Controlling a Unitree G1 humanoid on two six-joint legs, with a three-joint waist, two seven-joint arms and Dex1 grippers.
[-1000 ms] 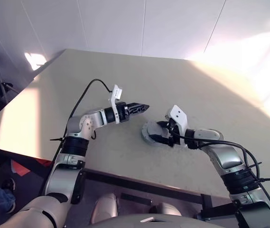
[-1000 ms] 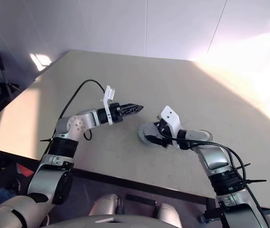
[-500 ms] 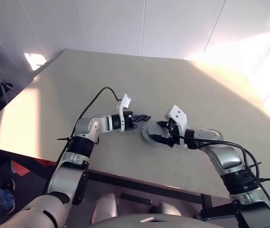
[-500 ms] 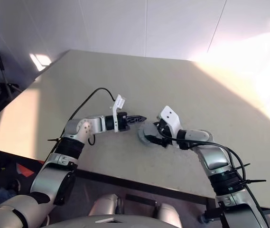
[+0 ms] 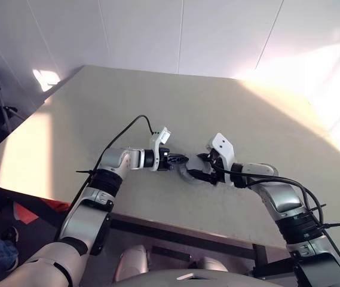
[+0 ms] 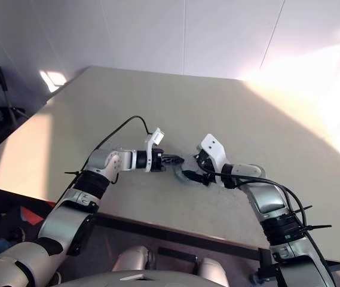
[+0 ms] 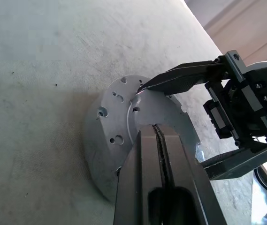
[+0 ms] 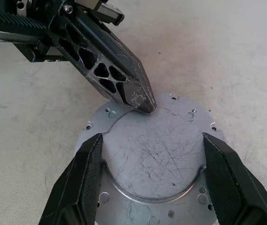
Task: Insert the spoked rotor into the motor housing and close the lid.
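Centre of the frame on the desk (image 5: 98,119), the lid (image 8: 154,154) sits flat. Right pincer (image 8: 152,187) is spread around its raised middle; left pincer (image 8: 140,101), pressed together, touches the rim. Best press straight down, evenly.

The table (image 5: 98,113) lies bare all around the silvery round disc (image 8: 154,159). Over the disc, room is tight: the right tool (image 8: 154,180) straddles it with its 2 fingers, and the left tool (image 8: 140,101), pressed shut, touches its top.
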